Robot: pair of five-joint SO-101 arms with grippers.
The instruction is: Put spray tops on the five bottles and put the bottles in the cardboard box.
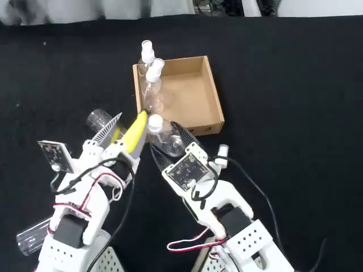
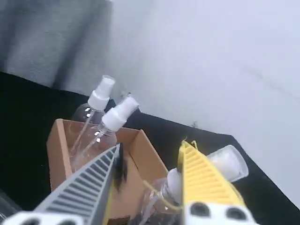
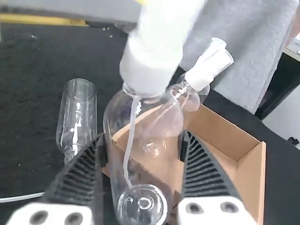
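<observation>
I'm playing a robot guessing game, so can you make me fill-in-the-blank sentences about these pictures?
1. The right gripper is clamped on a clear ___.
2. The left gripper has one grey finger and one ___ finger.
3. The cardboard box sits on a ___ table.
4. ___ uncapped bottles lie on the table.

Missing words: bottle; yellow; black; Two.

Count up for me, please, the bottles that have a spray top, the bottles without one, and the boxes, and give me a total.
Bottles with a spray top: 3
Bare bottles: 2
Cardboard box: 1
Total: 6
</observation>
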